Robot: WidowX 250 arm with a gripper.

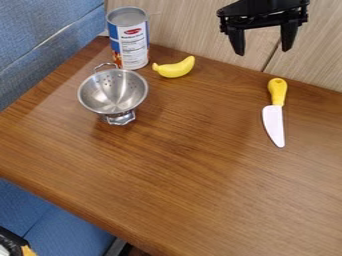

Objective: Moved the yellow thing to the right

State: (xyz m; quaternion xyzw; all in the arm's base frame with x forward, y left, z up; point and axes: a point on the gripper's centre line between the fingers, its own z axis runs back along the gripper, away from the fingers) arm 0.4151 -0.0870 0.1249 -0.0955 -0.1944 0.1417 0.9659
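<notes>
Can beside banana; perhaps against colander

Black gripper, dark throughout. Broad housing with sloping shoulder, stepped, notched outline. Straight crossbar beneath, faint greyish highlights along edges. Small knobby bumps at one side. Two plain black fingers, thick at top, tapering to narrow, blunt ends.

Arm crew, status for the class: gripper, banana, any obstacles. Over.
Gripper open, empty, raised by the wood panel. Banana on table, beside can. Knife farther right, possibly in the way.
</notes>
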